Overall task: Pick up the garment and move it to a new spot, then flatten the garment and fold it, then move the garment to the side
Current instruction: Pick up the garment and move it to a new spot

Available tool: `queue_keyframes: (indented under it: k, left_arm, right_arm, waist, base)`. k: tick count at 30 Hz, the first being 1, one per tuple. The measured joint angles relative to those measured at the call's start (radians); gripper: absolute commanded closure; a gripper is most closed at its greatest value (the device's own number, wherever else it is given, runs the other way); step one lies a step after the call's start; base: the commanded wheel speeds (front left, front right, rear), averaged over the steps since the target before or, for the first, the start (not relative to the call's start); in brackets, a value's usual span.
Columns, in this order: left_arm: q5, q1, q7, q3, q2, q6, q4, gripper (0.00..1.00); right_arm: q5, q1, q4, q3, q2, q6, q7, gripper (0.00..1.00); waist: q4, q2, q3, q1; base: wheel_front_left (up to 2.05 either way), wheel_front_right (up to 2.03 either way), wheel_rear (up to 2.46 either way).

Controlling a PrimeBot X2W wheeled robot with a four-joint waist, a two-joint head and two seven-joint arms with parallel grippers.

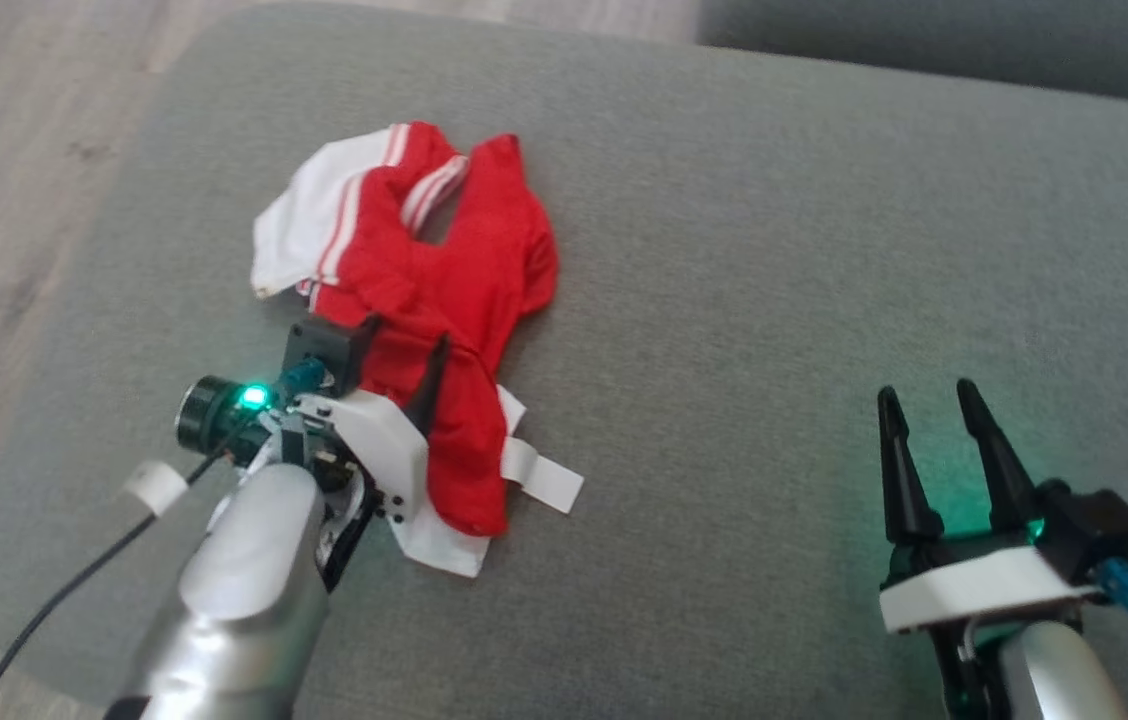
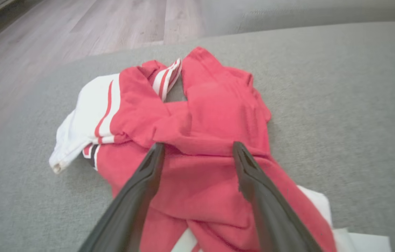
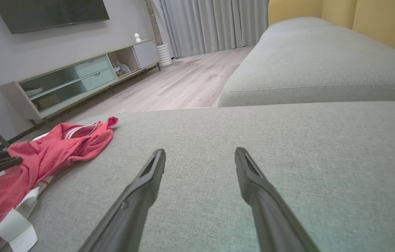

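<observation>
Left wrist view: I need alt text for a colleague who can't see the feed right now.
A crumpled red garment with white striped panels lies on a grey sofa cushion, and the left gripper is open over its middle, its two dark fingers holding nothing. Pale wood floor shows beyond the cushion's far edge.

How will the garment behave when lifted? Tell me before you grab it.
Probably floppy: the garment lies crumpled in soft folds, so it should drape and hang. Likely light, being thin cloth. A pinch on one fold may leave the white strip trailing.
</observation>
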Motion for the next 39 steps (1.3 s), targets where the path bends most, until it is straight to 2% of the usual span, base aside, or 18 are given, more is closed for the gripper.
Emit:
queue_keyframes:
  k: [7, 8, 9, 10, 17, 24, 31, 34, 39]
  left_arm:
    - [-0.016, -0.052, 0.025, 0.0, 0.004, 0.009, 0.13, 0.0]
    - [-0.022, -0.055, 0.025, -0.004, 0.004, 0.008, 0.14, 0.09]
    - [-0.025, -0.058, 0.021, -0.008, 0.005, 0.007, 0.144, 0.62]
    - [-0.026, -0.06, 0.007, -0.012, 0.005, 0.006, 0.144, 1.0]
    - [-0.097, -0.07, -0.163, -0.03, 0.005, -0.002, 0.07, 1.0]
    - [-0.176, -0.083, -0.29, 0.008, 0.016, -0.006, -0.14, 1.0]
    - [-0.192, -0.083, -0.301, 0.045, 0.042, 0.031, -0.378, 1.0]
    - [-0.156, -0.083, -0.293, 0.036, 0.063, 0.053, -0.497, 1.0]
    - [-0.152, -0.085, -0.269, 0.014, 0.062, 0.058, -0.617, 1.0]
  right_arm:
    - [0.0, -0.029, -0.001, 0.0, 0.0, 0.0, -0.001, 0.0]
    - [0.0, -0.029, -0.001, 0.0, 0.0, 0.0, -0.001, 0.0]
    - [0.0, -0.029, -0.001, 0.0, 0.0, 0.0, -0.001, 0.0]
    - [0.0, -0.029, -0.001, 0.0, 0.0, 0.0, -0.001, 0.0]
    - [0.002, -0.029, 0.01, 0.009, 0.0, 0.0, -0.001, 0.0]
    - [0.025, -0.024, 0.023, 0.026, 0.0, 0.0, -0.001, 0.0]
    - [0.054, -0.023, 0.02, 0.034, 0.0, 0.0, -0.001, 0.0]
    - [0.06, -0.022, 0.014, 0.032, 0.0, 0.0, -0.001, 0.0]
    - [0.063, -0.023, 0.007, 0.026, 0.0, 0.0, -0.001, 0.0]
  waist:
    - [-0.046, 0.0, 0.032, -0.0002]
    - [-0.047, 0.0, 0.032, -0.0002]
    - [-0.048, 0.0, 0.032, -0.0002]
    - [-0.049, 0.0, 0.03, -0.0002]
    - [-0.055, 0.0, -0.006, -0.0003]
    - [-0.071, 0.0, -0.073, -0.0004]
    - [-0.133, 0.0, -0.115, -0.0004]
    - [-0.185, 0.0, -0.125, -0.0004]
    - [-0.255, 0.0, -0.128, -0.0003]
  base:
    - [0.0, 0.0, 0.0]
    - [0.0, 0.0, 0.0]
    - [0.0, 0.0, 0.0]
    - [0.0, 0.0, 0.0]
    - [0.0, 0.0, 0.0]
    - [0.0, 0.0, 0.0]
    - [0.0, 0.0, 0.0]
    - [0.0, 0.0, 0.0]
    - [0.0, 0.0, 0.0]
